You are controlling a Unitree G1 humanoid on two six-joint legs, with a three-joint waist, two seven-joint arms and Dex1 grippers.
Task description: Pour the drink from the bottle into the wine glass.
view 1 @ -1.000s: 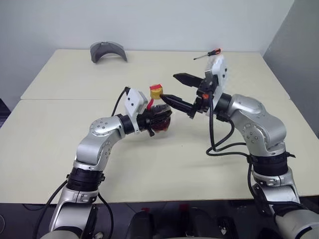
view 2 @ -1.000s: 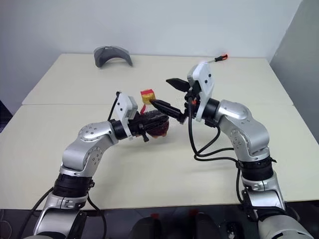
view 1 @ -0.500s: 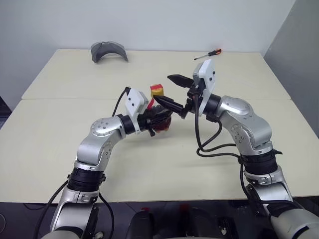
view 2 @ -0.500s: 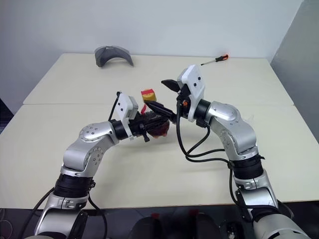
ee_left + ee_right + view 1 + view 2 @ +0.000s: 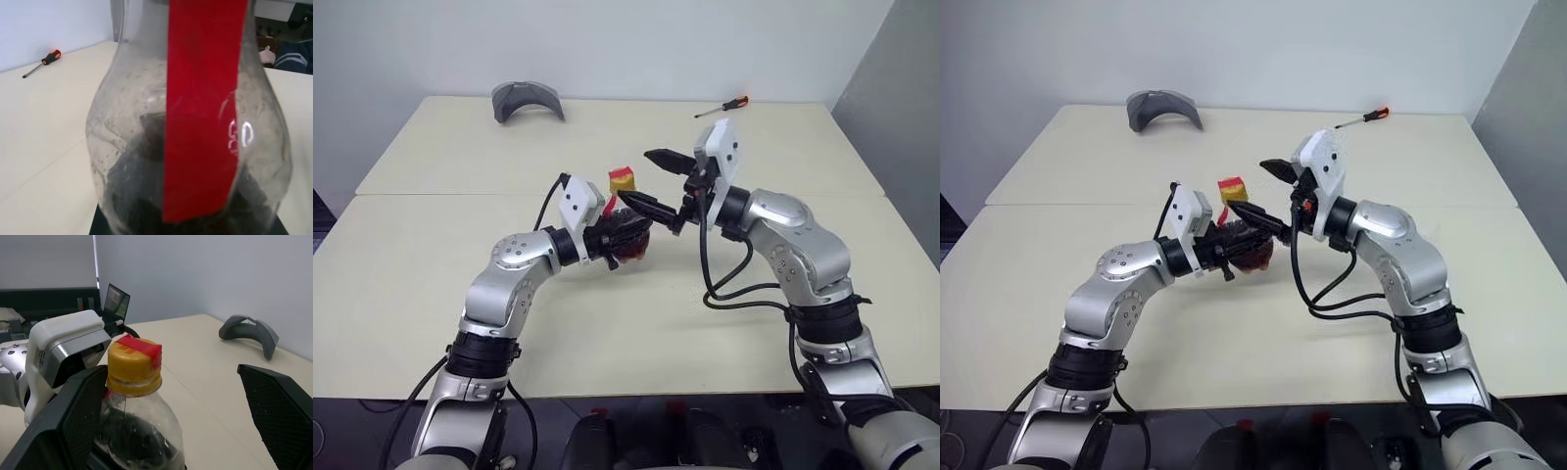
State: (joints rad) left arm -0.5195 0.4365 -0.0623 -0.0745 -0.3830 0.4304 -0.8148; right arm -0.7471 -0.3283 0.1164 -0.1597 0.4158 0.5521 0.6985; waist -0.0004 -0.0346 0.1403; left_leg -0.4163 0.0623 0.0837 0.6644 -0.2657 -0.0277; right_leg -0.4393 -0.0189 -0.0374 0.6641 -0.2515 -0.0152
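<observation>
Clear plastic, the bottle (image 5: 625, 232) sits clamped in my left hand (image 5: 628, 235) above the middle of the desk (image 5: 431, 284); my right hand (image 5: 651, 181) is spread wide around its yellow cap (image 5: 621, 179). Left wrist: a red label strip (image 5: 203, 112) over dark drink (image 5: 142, 196), a screwdriver (image 5: 41, 62) beyond. Right wrist: the cap stands between my parted fingers (image 5: 281, 413).

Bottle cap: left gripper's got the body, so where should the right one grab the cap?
Close the open right gripper on the yellow cap's ribbed sides, coming level from the right. The bottle stands upright in the left gripper, cap exposed above it.
</observation>
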